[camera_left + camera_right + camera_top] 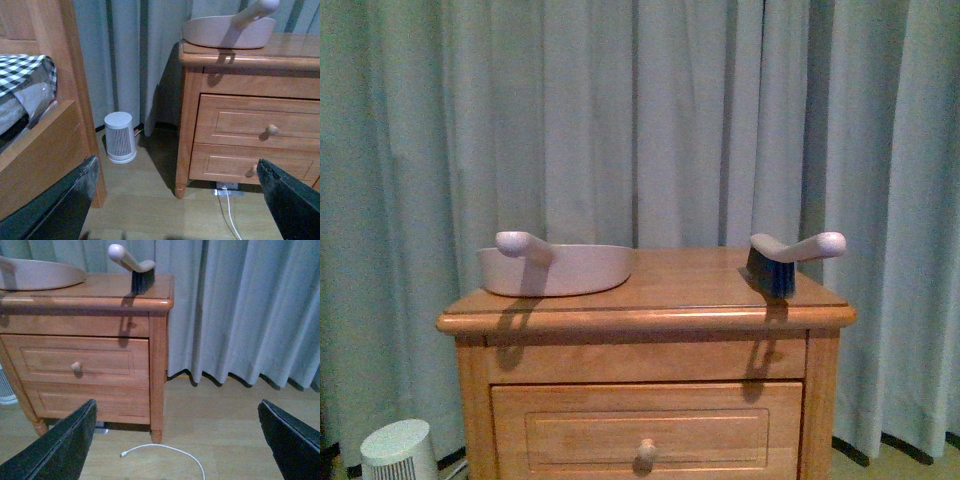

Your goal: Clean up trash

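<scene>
The surface [680,288] is varnished wood with a glossy top, and its knob [645,452] is the same wood. Ahead of the left pincer [177,165], the dustpan [560,270] looks like smooth, matt beige plastic. Ahead of the right pincer [177,407], the brush [775,268] has a similar plastic handle and dark bristles. The curtain [670,120] is soft, matt grey-blue cloth. The floor [225,430] is smooth pale wood with a dull sheen. The pincer fingers [60,205] are matt black. Near the left pincer are a white ribbed plastic appliance [120,137], checked cloth [20,67] and a wooden bed frame [50,150].
</scene>
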Action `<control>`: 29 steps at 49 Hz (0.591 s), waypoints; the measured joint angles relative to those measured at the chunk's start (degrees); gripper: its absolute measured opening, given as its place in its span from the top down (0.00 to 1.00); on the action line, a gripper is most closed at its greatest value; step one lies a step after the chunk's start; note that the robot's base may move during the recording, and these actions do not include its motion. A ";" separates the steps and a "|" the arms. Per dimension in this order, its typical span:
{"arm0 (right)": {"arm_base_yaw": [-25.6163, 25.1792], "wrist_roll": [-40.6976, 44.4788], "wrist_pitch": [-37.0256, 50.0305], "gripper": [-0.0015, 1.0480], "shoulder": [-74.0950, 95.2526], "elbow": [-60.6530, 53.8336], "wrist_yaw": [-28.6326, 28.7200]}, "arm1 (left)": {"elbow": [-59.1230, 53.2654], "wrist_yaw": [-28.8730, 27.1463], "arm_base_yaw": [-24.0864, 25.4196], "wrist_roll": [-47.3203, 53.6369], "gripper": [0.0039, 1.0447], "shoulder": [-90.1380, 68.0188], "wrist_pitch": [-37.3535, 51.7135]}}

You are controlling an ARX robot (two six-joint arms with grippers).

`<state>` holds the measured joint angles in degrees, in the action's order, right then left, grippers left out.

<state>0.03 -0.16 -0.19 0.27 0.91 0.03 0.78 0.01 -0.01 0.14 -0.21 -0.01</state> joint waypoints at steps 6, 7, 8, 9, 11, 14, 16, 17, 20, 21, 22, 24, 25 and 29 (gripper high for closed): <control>0.00 0.00 0.00 0.07 0.00 0.00 0.00 | 0.00 0.00 0.00 0.00 0.07 0.00 0.00; 0.00 0.00 0.00 0.07 0.00 0.00 0.02 | 0.00 -0.02 0.00 0.00 0.07 0.00 0.00; 0.00 0.00 0.00 0.07 0.00 0.00 0.00 | 0.00 0.00 0.00 0.00 0.07 0.00 0.00; 0.00 0.00 0.00 0.07 0.00 0.00 0.02 | 0.00 0.02 0.00 0.00 0.07 0.00 0.00; 0.00 0.00 0.00 0.07 0.00 0.00 0.00 | 0.00 0.00 0.00 0.00 0.07 0.00 0.00; 0.00 0.00 0.00 0.07 0.00 0.00 0.00 | 0.00 0.00 0.00 0.00 0.07 0.00 0.00; 0.00 0.00 0.00 0.07 0.00 0.00 0.02 | 0.00 0.00 0.00 0.00 0.07 0.00 0.00; 0.00 0.02 0.00 0.07 0.00 0.00 0.02 | 0.00 0.00 0.00 0.00 0.07 0.00 0.00; 0.00 0.00 0.00 0.07 0.00 0.00 0.00 | 0.00 0.00 0.00 0.00 0.07 0.00 0.00; 0.00 0.00 0.00 0.07 0.00 0.00 0.00 | 0.00 0.02 0.00 0.00 0.07 0.00 0.00; 0.00 0.00 0.00 0.07 0.00 0.00 0.00 | 0.00 0.00 0.00 0.00 0.07 0.00 0.00; 0.00 0.00 0.00 0.07 0.00 0.00 0.00 | 0.00 0.00 0.00 0.00 0.07 0.00 0.00; 0.00 0.00 0.00 0.07 0.00 0.00 0.00 | 0.00 0.00 0.00 0.00 0.07 0.00 0.00; 0.00 0.00 0.00 0.07 0.00 0.00 0.00 | 0.00 0.00 0.00 0.00 0.07 0.00 0.00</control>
<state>0.03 -0.16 -0.19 0.27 0.91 0.03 0.78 0.01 -0.01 0.14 -0.21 -0.01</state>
